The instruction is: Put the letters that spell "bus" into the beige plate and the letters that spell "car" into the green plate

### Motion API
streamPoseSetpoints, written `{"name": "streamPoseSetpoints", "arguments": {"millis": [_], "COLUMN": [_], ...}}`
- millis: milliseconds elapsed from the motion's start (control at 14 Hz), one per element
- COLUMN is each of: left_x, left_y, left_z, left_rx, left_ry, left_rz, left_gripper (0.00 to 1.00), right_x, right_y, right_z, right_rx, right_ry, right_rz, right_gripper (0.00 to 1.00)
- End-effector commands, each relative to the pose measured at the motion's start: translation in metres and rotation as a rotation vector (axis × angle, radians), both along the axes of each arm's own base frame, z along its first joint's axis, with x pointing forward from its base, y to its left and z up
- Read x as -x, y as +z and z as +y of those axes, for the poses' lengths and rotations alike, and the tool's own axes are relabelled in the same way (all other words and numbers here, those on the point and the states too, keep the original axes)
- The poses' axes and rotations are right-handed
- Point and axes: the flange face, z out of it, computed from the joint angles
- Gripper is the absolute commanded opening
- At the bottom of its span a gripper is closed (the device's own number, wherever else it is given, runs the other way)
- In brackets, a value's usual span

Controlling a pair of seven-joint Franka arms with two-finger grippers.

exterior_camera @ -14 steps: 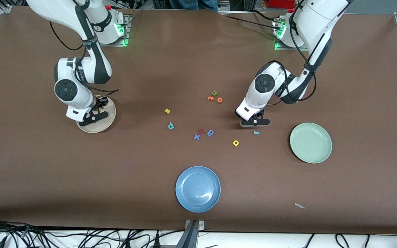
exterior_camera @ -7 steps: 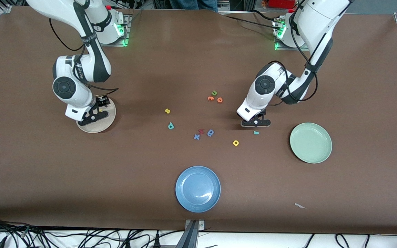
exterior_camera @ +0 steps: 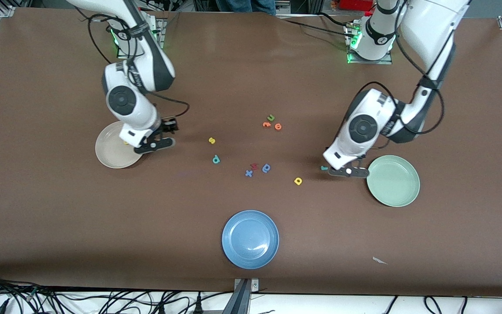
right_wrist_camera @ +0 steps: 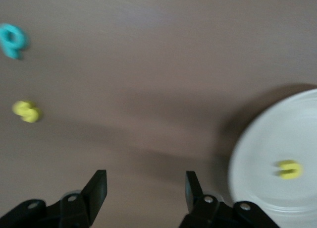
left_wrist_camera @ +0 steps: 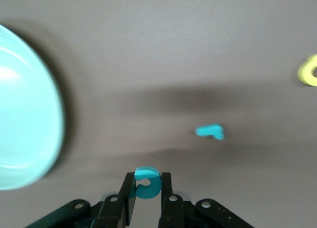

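My left gripper (left_wrist_camera: 147, 184) is shut on the teal "c" (left_wrist_camera: 147, 182) and hangs over the table just beside the green plate (exterior_camera: 397, 183), whose rim also shows in the left wrist view (left_wrist_camera: 25, 114). The teal "r" (exterior_camera: 323, 167) and yellow "a" (exterior_camera: 298, 181) lie on the table close by. My right gripper (exterior_camera: 153, 144) is open and holds nothing, at the edge of the beige plate (exterior_camera: 109, 152). The yellow "u" (right_wrist_camera: 288, 169) lies in that plate. The yellow "s" (exterior_camera: 211, 140) and teal "b" (exterior_camera: 216, 159) lie toward the table's middle.
A green "u" (exterior_camera: 271, 117) and two orange letters (exterior_camera: 266, 125) lie mid-table, farther from the front camera. A blue "x" (exterior_camera: 248, 173), a red letter (exterior_camera: 254, 166) and a blue rounded letter (exterior_camera: 266, 168) cluster together. A blue plate (exterior_camera: 250, 239) sits near the front edge.
My right gripper opened over the beige plate, left the yellow "u" in it, and moved off toward the table's middle. My left gripper carried the teal "c" toward the green plate.
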Motion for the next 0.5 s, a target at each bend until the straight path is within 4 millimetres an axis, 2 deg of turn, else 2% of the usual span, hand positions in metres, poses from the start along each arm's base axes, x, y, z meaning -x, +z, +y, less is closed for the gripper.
{"name": "streamPoseSetpoints", "arguments": {"millis": [0,71,142,214,285,427], "left_x": [-0.019,-0.025,-0.030,-0.035,-0.040,-0.048], "left_y": [0.006,0.007,0.008,0.009,0.007,-0.002], "left_z": [0.063,0.085,0.106,0.125,0.140,0.154], "left_rx": [0.025,0.036,0.044,0.049,0.058,0.068], "left_ry": [-0.070,-0.094,-0.113,-0.120,-0.132,-0.142], "left_rz": [0.031,0.034,0.036,0.032,0.034,0.038], "left_gripper": [0.13,0.13,0.13,0.13,0.13,0.14], "right_x": [-0.010,-0.008,-0.007,-0.004,-0.004,-0.001], "right_y": [-0.011,-0.017,-0.025,-0.032,-0.044,-0.062], "right_z": [0.057,0.080,0.094,0.103,0.102,0.111], "right_rx": [-0.003,0.003,0.012,0.013,0.017,0.005], "right_ry": [-0.105,-0.141,-0.159,-0.158,-0.158,-0.151], "right_rz": [-0.004,-0.008,-0.009,-0.015,-0.018,-0.047], "right_gripper": [0.72,0.72,0.72,0.72,0.72,0.71]}}
